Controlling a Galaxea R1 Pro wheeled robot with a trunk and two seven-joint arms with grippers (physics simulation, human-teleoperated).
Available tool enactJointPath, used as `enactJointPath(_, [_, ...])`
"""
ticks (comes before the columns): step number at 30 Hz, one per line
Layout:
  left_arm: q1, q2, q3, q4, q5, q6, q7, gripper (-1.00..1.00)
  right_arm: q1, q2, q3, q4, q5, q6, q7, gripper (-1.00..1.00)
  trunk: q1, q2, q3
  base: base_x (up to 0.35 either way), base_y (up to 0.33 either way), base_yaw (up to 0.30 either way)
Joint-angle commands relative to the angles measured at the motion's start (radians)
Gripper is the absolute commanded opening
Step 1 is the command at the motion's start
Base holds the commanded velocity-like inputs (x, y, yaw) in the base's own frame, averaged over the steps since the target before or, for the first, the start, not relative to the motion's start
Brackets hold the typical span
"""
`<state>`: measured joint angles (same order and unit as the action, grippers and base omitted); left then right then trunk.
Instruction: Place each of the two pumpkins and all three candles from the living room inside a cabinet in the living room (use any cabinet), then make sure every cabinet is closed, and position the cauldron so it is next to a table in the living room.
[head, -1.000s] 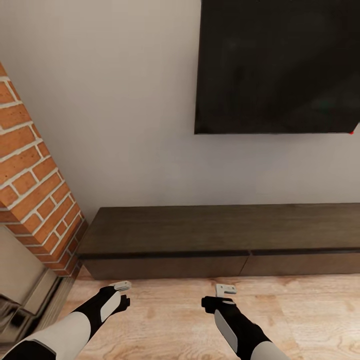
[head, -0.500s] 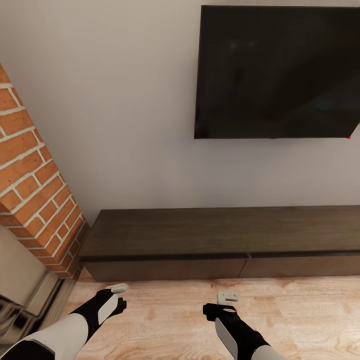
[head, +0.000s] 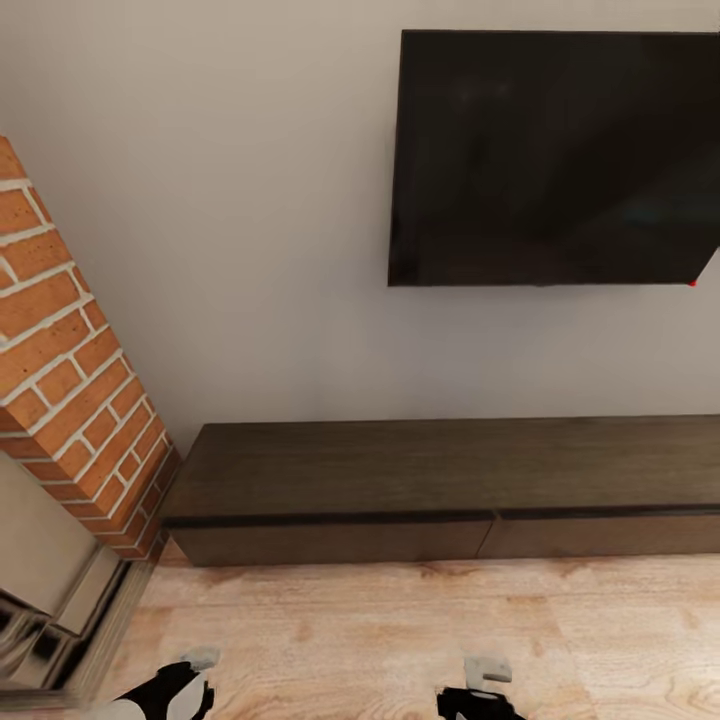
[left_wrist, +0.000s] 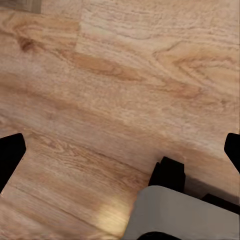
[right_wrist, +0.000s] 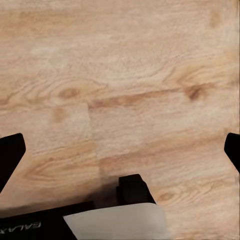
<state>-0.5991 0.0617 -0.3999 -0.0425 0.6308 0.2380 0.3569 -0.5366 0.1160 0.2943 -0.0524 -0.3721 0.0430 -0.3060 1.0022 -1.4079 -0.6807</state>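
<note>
plank floor (head: 340, 630) is faced; cabinet (head: 440, 490) sits shut beyond both grippers; left gripper (left_wrist: 120, 150) and right gripper (right_wrist: 120, 150) are spread, empty, ready for opening.

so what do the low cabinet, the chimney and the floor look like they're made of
Cabinet: dark-brown wood, matte, with faint grain on top. Chimney: red-orange brick with pale mortar lines, rough-looking. Floor: light wood planks with visible grain and knots, slight sheen, possibly laminate.
</note>
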Motion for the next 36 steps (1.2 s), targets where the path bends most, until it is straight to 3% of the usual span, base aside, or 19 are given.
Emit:
enactJointPath(1, [0.019,0.002,-0.010,-0.002,0.005,0.003,0.005,1.00,0.001,0.000,0.009,0.022,-0.007,-0.005,-0.005,1.00,-0.004,0.007,0.003,0.000,0.000,0.000])
enactJointPath(13, [0.185,0.007,-0.025,0.000,0.003,-0.098,-0.018,1.00,0.082,0.001,0.009,0.090,-0.008,-0.054,-0.007,1.00,-0.050,0.091,0.040,0.000,0.000,0.000])
enactJointPath(20, [0.229,0.006,-0.033,0.001,0.003,-0.128,-0.032,1.00,0.101,-0.004,0.007,0.092,-0.009,-0.055,-0.008,1.00,-0.077,0.140,0.062,0.000,0.000,0.000])
enactJointPath(26, [0.253,0.006,-0.034,0.004,0.003,-0.139,-0.036,1.00,0.102,-0.030,0.005,0.094,-0.012,-0.051,-0.010,1.00,-0.100,0.182,0.081,0.000,0.000,0.000])
enactJointPath(31, [0.276,0.006,-0.036,0.005,0.005,-0.175,-0.039,1.00,0.109,-0.066,0.005,0.098,-0.072,-0.050,-0.011,1.00,-0.119,0.217,0.097,0.000,0.000,0.000])
enactJointPath(36, [0.298,0.006,-0.036,0.017,0.004,-0.190,-0.041,1.00,0.136,-0.080,0.005,0.098,-0.090,-0.050,-0.011,1.00,-0.138,0.252,0.112,0.000,0.000,0.000])
